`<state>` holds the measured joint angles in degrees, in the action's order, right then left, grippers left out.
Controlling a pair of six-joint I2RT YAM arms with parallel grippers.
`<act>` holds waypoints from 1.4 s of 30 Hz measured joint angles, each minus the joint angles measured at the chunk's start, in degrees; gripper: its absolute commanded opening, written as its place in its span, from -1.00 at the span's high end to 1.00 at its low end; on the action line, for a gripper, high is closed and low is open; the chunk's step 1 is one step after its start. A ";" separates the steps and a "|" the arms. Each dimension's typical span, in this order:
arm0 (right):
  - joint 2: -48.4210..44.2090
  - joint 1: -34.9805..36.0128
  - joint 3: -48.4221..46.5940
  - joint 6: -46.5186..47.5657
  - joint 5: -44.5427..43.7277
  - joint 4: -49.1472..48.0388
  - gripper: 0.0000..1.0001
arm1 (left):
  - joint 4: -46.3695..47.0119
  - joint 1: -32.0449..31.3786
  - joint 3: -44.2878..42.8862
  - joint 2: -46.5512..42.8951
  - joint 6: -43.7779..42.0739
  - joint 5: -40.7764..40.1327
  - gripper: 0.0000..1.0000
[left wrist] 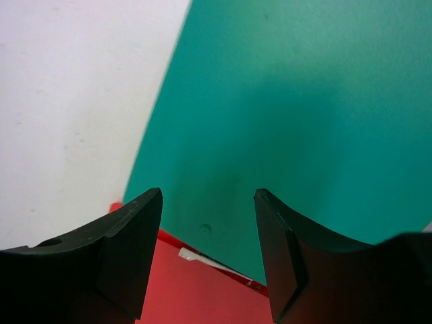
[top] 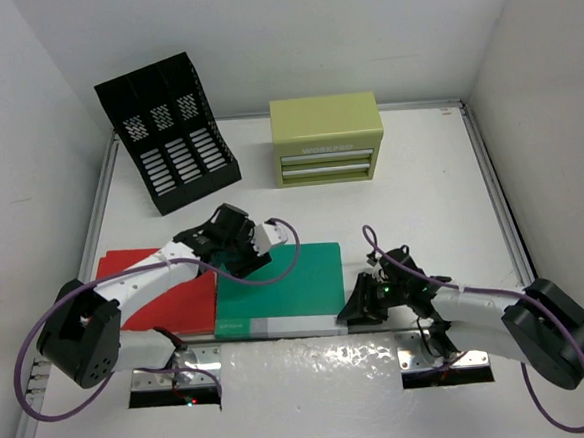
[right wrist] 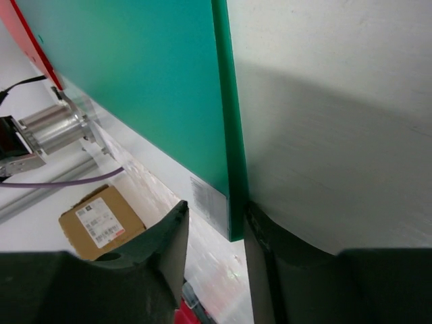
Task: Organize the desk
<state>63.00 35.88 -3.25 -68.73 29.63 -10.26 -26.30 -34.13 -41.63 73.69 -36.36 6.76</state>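
Here the desk (top: 421, 200) fills the top view, a wide white tabletop with grey rails down its sides. Two containers stand at its far end. A black mesh file rack (top: 171, 137) is at the far left, upright, with three slots side by side. Right of it and apart from it is an olive-green drawer box (top: 326, 136) with two drawers, both pushed shut.

Near the front edge lie two flat folders, a red folder (top: 183, 309) on the left and a green folder (top: 287, 289) beside it, touching along their shared edge.

The left gripper (left wrist: 208, 202) hangs over the far left corner of the green folder. Its fingers (left wrist: 131, 236) are partly open and hold nothing, and the green cover, a strip of red and bare desk show between them.

The right gripper (right wrist: 216, 216) sits low at the near right corner of the green folder, with one finger on each side of that corner. The gap is narrow and the folder's edge lies against one finger (right wrist: 270, 243) — whether the corner is truly pinched I cannot tell.

In the right wrist view a small brown carton (right wrist: 101, 219) with a white label shows past the desk's near edge
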 measured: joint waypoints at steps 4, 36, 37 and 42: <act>0.44 0.00 -0.79 1.55 -0.76 0.81 0.32 | 1.70 0.00 3.26 1.29 -1.57 0.92 -0.09; -0.98 0.66 -0.09 -0.48 -0.61 -1.53 0.53 | 7.21 0.00 6.08 3.63 -2.45 1.27 -0.09; -0.61 0.66 -0.09 -0.61 -0.44 -2.29 0.53 | 7.30 0.00 6.08 3.74 -2.45 1.27 -0.09; 3.69 0.66 0.24 -0.96 0.52 -6.99 0.62 | 7.32 0.00 6.08 3.82 -2.45 1.27 -0.09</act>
<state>66.70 36.53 -3.01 -69.69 30.15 -17.26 -18.98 -34.13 -35.55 77.52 -38.81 8.03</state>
